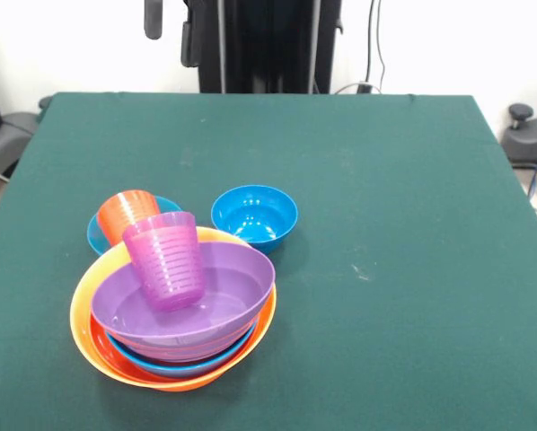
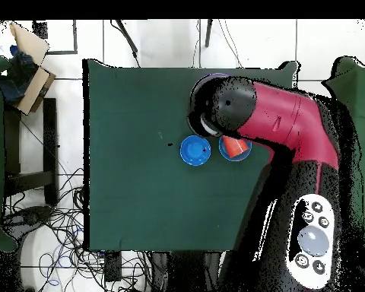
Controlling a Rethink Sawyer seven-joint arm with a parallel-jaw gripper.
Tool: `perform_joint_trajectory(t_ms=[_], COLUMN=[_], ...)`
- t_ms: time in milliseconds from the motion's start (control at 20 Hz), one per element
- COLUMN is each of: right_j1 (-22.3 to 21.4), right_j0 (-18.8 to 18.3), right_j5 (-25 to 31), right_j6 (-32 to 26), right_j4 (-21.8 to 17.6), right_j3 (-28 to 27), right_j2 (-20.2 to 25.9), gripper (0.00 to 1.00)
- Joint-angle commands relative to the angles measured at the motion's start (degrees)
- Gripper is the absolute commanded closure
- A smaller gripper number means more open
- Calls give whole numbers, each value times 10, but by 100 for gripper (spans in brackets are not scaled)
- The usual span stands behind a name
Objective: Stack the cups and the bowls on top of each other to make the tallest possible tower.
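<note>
Tower (image 1: 174, 337) stands nested; tool's opening cannot be seen.

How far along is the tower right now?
Done: the purple cup stands in the purple bowl, nested over a light blue bowl in the yellow-orange bowl. In hand: nothing visible. Left: the orange cup in its small blue bowl, and the loose blue bowl.

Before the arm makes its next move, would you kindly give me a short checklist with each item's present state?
1. Glossy purple plastic tumbler upright in the purple bowl: ok.
2. Tower nested in the large yellow-orange bowl: ok.
3. Orange-red tumbler stacked on tower: not ok, it sits in a light blue bowl behind.
4. Loose blue bowl stacked: not ok, alone on green table.
5. Tool state: cannot tell.
</note>
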Motion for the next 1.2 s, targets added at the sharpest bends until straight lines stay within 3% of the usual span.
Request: perform_joint_trajectory(t_ms=[50, 100, 300, 550, 800, 950, 1200], right_j1=[-21, -14, 55, 119, 161, 189, 211], right_j0=[-35, -38, -33, 0, -5, 2, 7], right_j5=[-19, -27, 41, 4, -29, -32, -47], right_j6=[-118, -118, -121, -60, -63, -59, -54], right_j4=[-20, -21, -40, -59, -37, -44, -42], right_j3=[58, 61, -61, -149, -184, -227, -249], right_j2=[66, 71, 96, 93, 117, 115, 116], gripper=[0, 0, 0, 0, 0, 0, 0])
